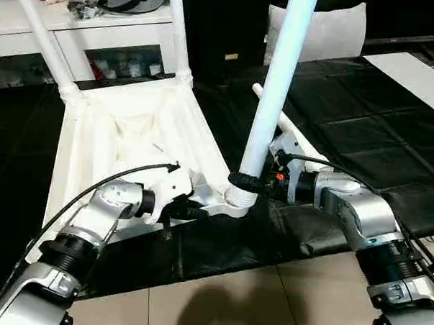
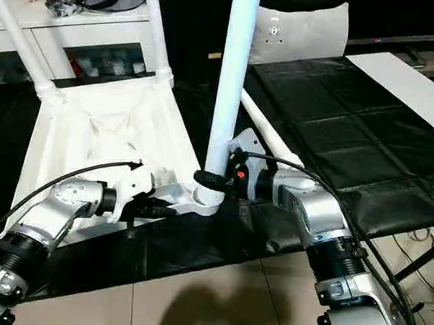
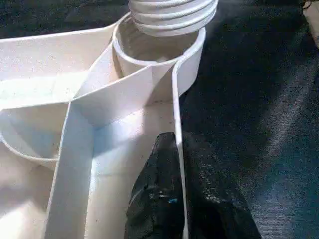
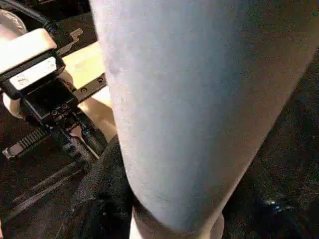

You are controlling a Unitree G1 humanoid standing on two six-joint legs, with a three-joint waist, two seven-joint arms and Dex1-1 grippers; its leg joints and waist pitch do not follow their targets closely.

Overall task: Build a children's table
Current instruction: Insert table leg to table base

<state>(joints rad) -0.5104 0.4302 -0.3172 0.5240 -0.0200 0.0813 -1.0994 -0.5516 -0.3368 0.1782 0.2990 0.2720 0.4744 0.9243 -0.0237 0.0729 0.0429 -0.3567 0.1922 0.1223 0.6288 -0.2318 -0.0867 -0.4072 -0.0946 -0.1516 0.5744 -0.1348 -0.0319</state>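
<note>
Black fingers of the right end effector (image 1: 246, 183) wrap around the foot of a long white tapered round plastic leg (image 1: 278, 86), gripping it just above the near right corner socket (image 1: 237, 201) of the white plastic tabletop (image 1: 131, 141). That leg stands nearly upright, leaning slightly, with its ribbed threaded end sitting at the mouth of the round socket; the left wrist view shows the threads (image 3: 172, 15) just over the socket ring, not fully sunk in. The left end effector (image 1: 189, 212) is closed on the thin rim wall (image 3: 177, 149) of the tabletop beside that same socket, one finger (image 3: 157, 199) inside the rim and the other outside it, so the two end effectors work close together at one corner.

The tabletop lies upside down, ribbed underside up, on a black quilted mat (image 1: 362, 133) spread over a raised table. Four legs can be counted: the one in the right end effector, two standing upright in the far corner sockets (image 1: 42, 40) (image 1: 178, 31), and one lying loose on the mat (image 2: 272, 132) just behind the right end effector. Beyond the tabletop stands a white cabinet (image 1: 100, 35) with glass doors, and a stiff grey panel (image 1: 331, 31) leans at the far edge of the mat. Pale floor tiles (image 1: 269, 294) show nearest the robot.
</note>
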